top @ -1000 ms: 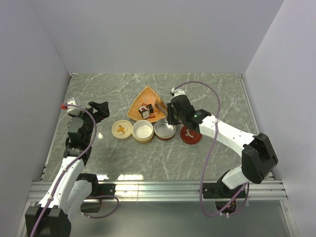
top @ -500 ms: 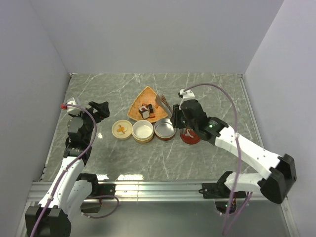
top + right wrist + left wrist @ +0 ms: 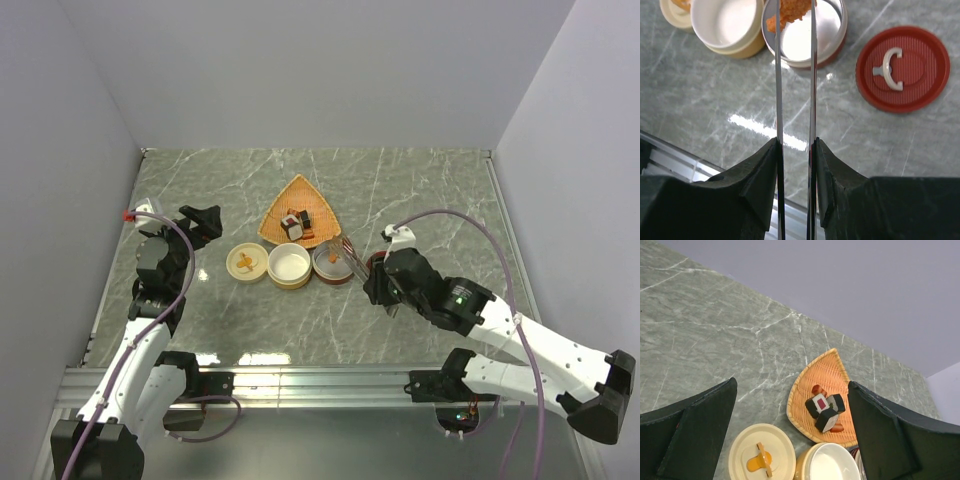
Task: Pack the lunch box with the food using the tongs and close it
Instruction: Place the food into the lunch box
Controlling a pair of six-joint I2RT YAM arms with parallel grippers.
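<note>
My right gripper (image 3: 376, 284) (image 3: 795, 145) is shut on the grey tongs (image 3: 778, 75) (image 3: 353, 262), one thin arm against each finger. The tong tips pinch an orange piece of food (image 3: 788, 12) over the red-walled, silver-lined bowl (image 3: 832, 22) (image 3: 333, 264) of the lunch box. The remaining food (image 3: 297, 223) (image 3: 825, 408), black-and-white rolls and red bits, lies in a woven wedge-shaped basket (image 3: 285, 203) (image 3: 826, 375). My left gripper (image 3: 201, 221) (image 3: 792, 390) hangs open at the left, holding nothing.
A cream bowl (image 3: 288, 266) (image 3: 730, 22) stands left of the silver-lined one, and a cream lid (image 3: 245, 263) (image 3: 760, 460) with an orange handle lies further left. The red lid (image 3: 901, 68) lies on the marble right of the bowls. Walls enclose three sides.
My right arm has pulled back toward the near edge, carrying the tongs from the basket to above the silver-lined bowl with an orange piece in their tips. The left arm has not moved.
</note>
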